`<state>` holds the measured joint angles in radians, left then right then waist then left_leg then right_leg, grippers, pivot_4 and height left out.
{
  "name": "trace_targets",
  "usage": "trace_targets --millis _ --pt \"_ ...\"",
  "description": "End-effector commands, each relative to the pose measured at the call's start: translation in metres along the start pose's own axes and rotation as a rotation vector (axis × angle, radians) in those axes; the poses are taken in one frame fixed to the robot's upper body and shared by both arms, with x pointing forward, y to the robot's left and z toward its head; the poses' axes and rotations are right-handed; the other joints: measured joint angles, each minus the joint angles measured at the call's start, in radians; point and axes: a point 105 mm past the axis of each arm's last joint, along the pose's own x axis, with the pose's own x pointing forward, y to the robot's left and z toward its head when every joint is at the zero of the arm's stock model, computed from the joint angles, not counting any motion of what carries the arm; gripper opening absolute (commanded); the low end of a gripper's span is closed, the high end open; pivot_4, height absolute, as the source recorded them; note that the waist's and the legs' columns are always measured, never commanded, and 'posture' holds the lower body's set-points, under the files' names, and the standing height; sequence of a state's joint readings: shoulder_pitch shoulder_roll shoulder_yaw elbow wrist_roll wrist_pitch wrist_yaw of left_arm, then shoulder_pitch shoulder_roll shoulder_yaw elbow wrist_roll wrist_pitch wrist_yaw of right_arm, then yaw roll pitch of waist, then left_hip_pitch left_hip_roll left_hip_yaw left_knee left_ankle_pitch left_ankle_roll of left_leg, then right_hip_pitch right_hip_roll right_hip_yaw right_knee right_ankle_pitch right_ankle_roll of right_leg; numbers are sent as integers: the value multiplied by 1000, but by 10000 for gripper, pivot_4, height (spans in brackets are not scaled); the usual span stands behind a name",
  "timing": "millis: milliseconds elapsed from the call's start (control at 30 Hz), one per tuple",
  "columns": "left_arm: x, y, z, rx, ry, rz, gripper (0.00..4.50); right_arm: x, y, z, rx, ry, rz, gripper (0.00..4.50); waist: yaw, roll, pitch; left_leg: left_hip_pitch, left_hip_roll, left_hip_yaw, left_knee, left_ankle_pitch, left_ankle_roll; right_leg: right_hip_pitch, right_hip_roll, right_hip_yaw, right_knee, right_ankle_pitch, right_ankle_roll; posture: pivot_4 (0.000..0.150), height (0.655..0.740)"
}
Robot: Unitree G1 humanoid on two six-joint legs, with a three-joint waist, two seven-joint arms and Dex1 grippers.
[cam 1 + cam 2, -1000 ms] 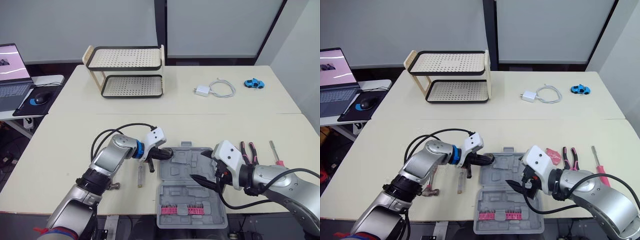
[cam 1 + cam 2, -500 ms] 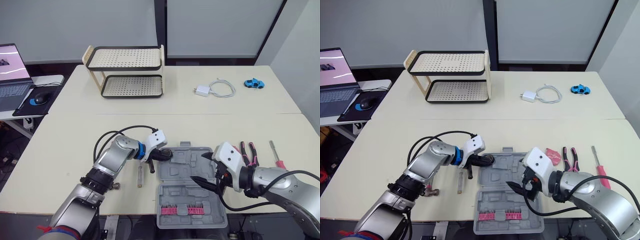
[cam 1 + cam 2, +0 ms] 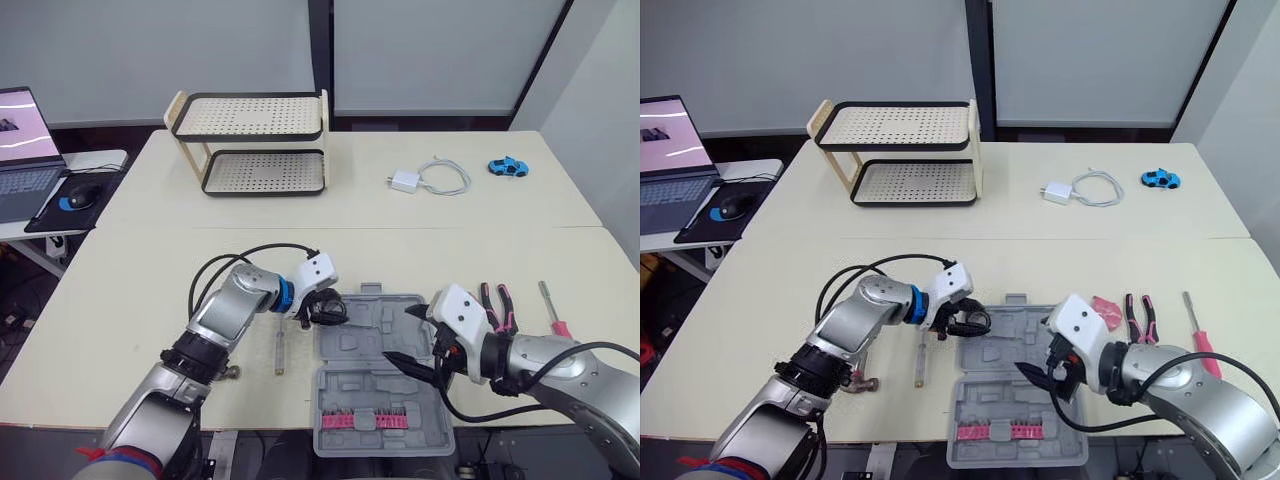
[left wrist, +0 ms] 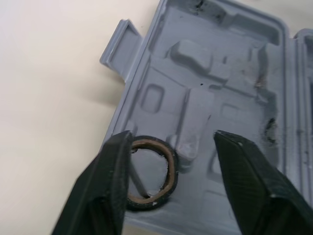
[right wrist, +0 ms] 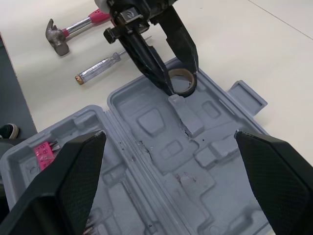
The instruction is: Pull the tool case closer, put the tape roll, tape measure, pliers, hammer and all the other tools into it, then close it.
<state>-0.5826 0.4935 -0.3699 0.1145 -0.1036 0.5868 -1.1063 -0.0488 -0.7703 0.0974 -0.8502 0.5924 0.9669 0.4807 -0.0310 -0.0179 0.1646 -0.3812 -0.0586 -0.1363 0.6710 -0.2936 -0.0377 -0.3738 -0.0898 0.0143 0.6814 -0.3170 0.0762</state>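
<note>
The grey tool case [image 3: 385,335] lies open at the table's near edge, its lid half with pink bits [image 3: 365,420] nearest me. My left gripper [image 4: 173,142] is open over the case's far left corner, and the black tape roll [image 4: 151,171] lies there between its fingers, beside one of them. My right gripper [image 3: 398,333] hovers open over the case's right side, holding nothing. Pliers [image 3: 497,303], a red-handled screwdriver [image 3: 553,305] and a pink object [image 3: 1106,308] lie right of the case. A hammer [image 5: 68,34] and a clear-handled screwdriver [image 3: 281,352] lie left of it.
A two-tier rack [image 3: 255,145] stands at the back left. A white charger with cable [image 3: 425,178] and a blue toy car [image 3: 508,166] lie at the back right. A laptop [image 3: 20,150] and mouse [image 3: 80,195] sit on a side desk at the left.
My left gripper has gone from shut on the tape roll to open, and the roll now rests in the case's corner. The right arm has stayed put.
</note>
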Motion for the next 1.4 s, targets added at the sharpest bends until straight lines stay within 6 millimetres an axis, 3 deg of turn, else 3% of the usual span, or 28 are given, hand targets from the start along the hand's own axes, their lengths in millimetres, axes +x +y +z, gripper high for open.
trace_targets --millis 33,200,300,433,1000,1300,1400 --pt "-21 1 21 50 -52 4 29516 -6 2 11 -42 -43 -2 45000 0 0 0 0 0 0 0 0 0 0 0 0 0 0 0 1500 7400" --pt "-28 -3 21 125 -127 -33 29516 -5 -1 14 -52 -65 -17 45000 2 0 0 0 0 0 0 0 0 0 0 0 0 0 0 1500 7400" --pt "-25 -1 15 162 -132 -35 23828 -4 -2 14 -61 -66 -18 45000 2 0 0 0 0 0 0 0 0 0 -1 0 -1 0 0 1500 7400" --pt "-20 0 12 187 -139 -36 11421 -3 -1 16 -65 -71 -14 45000 2 0 0 0 0 0 0 0 0 0 0 0 -1 0 0 1500 7400" --pt "21 14 -13 193 -148 -7 11421 1 3 17 -91 -77 -1 45000 2 0 0 0 -1 0 0 0 0 0 0 0 0 0 0 1500 7400" --pt "26 15 -47 141 -65 -1 11421 0 2 21 -95 -80 0 45000 0 0 -1 1 -1 0 0 0 0 0 0 0 0 0 0 1500 7400" --pt "27 15 -49 120 -79 1 11421 -1 2 23 -97 -81 -1 45000 0 0 -1 1 -1 0 0 0 0 1 0 0 0 0 0 1500 7400"
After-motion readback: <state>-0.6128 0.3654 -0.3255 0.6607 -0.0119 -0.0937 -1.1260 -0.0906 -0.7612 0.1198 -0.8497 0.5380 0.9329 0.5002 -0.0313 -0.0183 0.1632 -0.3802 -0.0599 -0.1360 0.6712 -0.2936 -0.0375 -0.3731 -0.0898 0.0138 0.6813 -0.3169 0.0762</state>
